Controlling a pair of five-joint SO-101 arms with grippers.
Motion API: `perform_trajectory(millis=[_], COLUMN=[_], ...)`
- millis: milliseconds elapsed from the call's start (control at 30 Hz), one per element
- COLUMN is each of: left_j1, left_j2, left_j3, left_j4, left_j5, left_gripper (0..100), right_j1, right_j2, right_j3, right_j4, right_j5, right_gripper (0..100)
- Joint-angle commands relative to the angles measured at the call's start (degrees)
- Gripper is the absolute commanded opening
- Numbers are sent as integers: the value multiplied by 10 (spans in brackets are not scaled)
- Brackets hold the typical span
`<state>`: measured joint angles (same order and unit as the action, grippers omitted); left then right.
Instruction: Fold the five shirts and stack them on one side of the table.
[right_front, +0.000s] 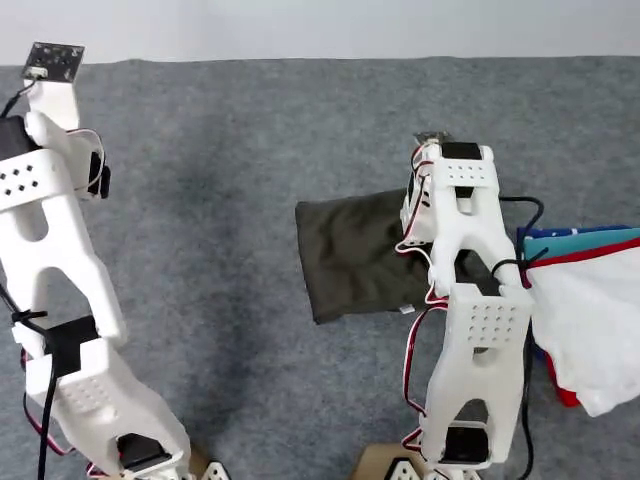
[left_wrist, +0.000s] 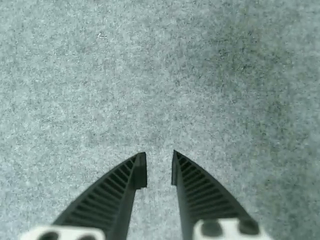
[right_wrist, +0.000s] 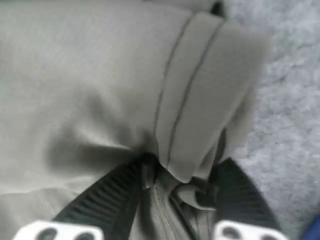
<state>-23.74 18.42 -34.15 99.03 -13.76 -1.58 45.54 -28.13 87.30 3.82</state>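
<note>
A dark olive shirt (right_front: 350, 255), folded into a rough rectangle, lies on the grey table mat just left of the right arm. My right gripper (right_wrist: 182, 182) is closing on a hemmed edge of that olive shirt (right_wrist: 100, 90), with cloth bunched between its black fingers (right_wrist: 107, 192). In the high view the right arm's white body covers the shirt's right part. At the right edge lies a pile of shirts (right_front: 590, 320), white on top with teal, blue and red edges showing. My left gripper (left_wrist: 159, 172) hovers over bare mat at the far left, jaws slightly apart, holding nothing.
The grey mat (right_front: 220, 200) covers the table; its wide middle and back are bare. The left arm's white body (right_front: 60, 300) runs along the left edge. The pile at the right reaches past the picture's edge.
</note>
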Motion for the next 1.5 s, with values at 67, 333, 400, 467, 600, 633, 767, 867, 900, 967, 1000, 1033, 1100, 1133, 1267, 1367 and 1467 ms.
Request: perform_trajectory(millis=[67,333,400,467,600,633,767,867,900,967,1000,1033,1100,1133,1267,1367,1467], left_j1=[-8,-9,-9,-10,-17,-19,-33,-39,-40,-40,-40,-40,-39,-38,-37,-37,-37], left_j2=[-38,-43,-44,-44,-44,-44,-44,-44,-44,-44,-44,-44,-44,-44,-44,-44,-44], left_j3=[-2,-2,-2,-2,-2,-2,-2,-2,-2,-2,-2,-2,-2,-2,-2,-2,-1], left_j4=[14,15,15,15,15,15,15,15,15,16,16,16,16,16,16,16,16], left_j5=[-2,-1,-1,-1,4,12,25,26,26,26,26,26,26,26,26,26,26], left_gripper=[88,87,87,87,87,87,87,87,87,87,87,87,87,87,87,87,87], right_j1=[-18,-19,-22,-31,-49,-53,-72,-83,-85,-84,-82,-81,-78,-76,-73,-73,-73], right_j2=[13,13,15,20,39,46,82,112,122,141,149,155,164,167,166,166,165], right_j3=[-1,-104,-154,-199,-262,-273,-317,-349,-360,-384,-397,-410,-436,-453,-519,-576,-644], right_j4=[-3,-3,-6,-8,-44,-57,-107,-133,-138,-143,-138,-129,-113,-109,-106,-102,-58], right_j5=[2,85,143,190,260,280,345,367,371,370,369,367,328,295,177,109,43], right_gripper=[22,9,9,9,9,9,9,9,9,22,52,99,198,241,290,289,289])
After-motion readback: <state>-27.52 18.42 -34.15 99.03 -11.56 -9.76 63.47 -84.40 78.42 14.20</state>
